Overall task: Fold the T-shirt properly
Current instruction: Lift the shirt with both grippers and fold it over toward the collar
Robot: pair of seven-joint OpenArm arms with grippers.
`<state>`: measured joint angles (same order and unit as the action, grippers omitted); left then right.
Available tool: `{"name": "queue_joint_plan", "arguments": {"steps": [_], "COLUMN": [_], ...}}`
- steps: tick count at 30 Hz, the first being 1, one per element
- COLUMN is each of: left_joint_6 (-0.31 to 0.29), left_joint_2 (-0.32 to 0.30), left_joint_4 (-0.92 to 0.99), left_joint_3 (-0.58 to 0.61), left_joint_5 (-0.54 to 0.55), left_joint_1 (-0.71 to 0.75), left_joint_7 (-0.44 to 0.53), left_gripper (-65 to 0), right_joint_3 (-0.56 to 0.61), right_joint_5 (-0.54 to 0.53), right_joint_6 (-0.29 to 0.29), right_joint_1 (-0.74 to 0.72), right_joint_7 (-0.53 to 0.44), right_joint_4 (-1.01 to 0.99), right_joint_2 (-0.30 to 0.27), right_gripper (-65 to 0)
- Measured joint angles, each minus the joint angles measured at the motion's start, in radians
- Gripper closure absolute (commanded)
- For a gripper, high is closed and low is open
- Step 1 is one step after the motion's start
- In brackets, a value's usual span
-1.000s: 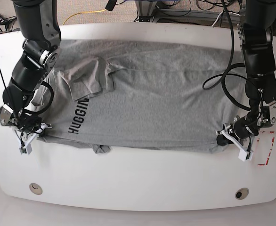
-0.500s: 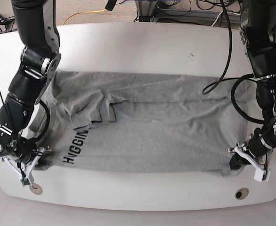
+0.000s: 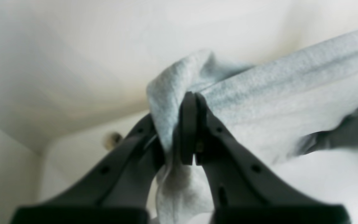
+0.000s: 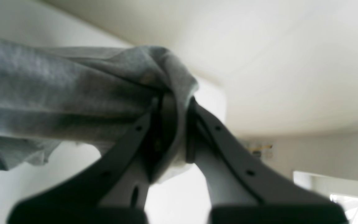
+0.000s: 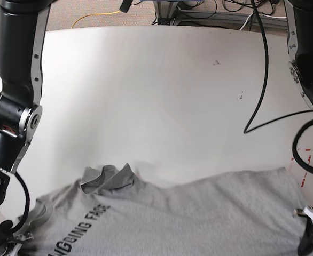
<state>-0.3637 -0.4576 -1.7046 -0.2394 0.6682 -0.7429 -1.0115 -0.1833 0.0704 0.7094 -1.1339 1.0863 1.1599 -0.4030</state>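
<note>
Both my grippers, left (image 3: 191,130) and right (image 4: 174,130), are clamped on edges of the shirt (image 5: 199,213), which hangs stretched between them above the table (image 5: 162,96). No neat fold shows; I judge folding hardly begun.

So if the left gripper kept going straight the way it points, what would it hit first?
Beyond the T-shirt it is shut on, the left gripper probably meets only open space; depth is unclear.

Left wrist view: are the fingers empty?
No, the black fingers are pinched shut on a fold of the heather-grey cotton T-shirt.
</note>
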Motion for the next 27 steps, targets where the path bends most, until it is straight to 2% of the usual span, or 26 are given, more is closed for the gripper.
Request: {"name": "queue_joint_plan", "arguments": {"steps": [5, 10, 12, 15, 20, 24, 27], "left_joint_6": [0.001, 0.000, -0.002, 0.005, 0.005, 0.000, 0.005], "left_joint_2": [-0.017, -0.023, -0.023, -0.019, -0.019, -0.016, -0.016], "left_joint_4": [-0.012, -0.012, -0.014, -0.013, -0.029, -0.090, -0.120], "left_joint_3": [-0.015, -0.011, -0.010, -0.011, -0.029, -0.103, -0.129], "left_joint_5": [0.010, 0.011, 0.014, 0.005, 0.056, 0.103, 0.113], "left_joint_1": [-0.127, -0.099, -0.058, 0.019, 0.171, 0.359, 0.507], "left_joint_7": [-0.012, -0.025, -0.024, -0.037, -0.043, -0.035, -0.034], "left_gripper": [0.0, 0.0, 0.0, 0.0, 0.0, 0.0, 0.0], "right_joint_3": [0.001, -0.009, -0.010, -0.050, -0.126, -0.197, -0.245], "right_joint_5": [-0.012, -0.004, -0.005, -0.067, -0.133, -0.161, -0.187], "right_joint_6": [0.000, -0.002, -0.004, -0.006, -0.005, -0.006, -0.008], "right_joint_1": [-0.108, -0.076, -0.018, 0.105, 0.317, 0.499, 0.620], "right_joint_7": [0.089, 0.151, 0.166, 0.202, 0.244, 0.232, 0.232], "right_joint_4": [0.012, 0.061, 0.097, 0.179, 0.297, 0.367, 0.393], "right_joint_2": [-0.002, -0.020, -0.022, -0.013, -0.010, -0.009, 0.014], "right_gripper": [0.0, 0.0, 0.0, 0.0, 0.0, 0.0, 0.0]}}
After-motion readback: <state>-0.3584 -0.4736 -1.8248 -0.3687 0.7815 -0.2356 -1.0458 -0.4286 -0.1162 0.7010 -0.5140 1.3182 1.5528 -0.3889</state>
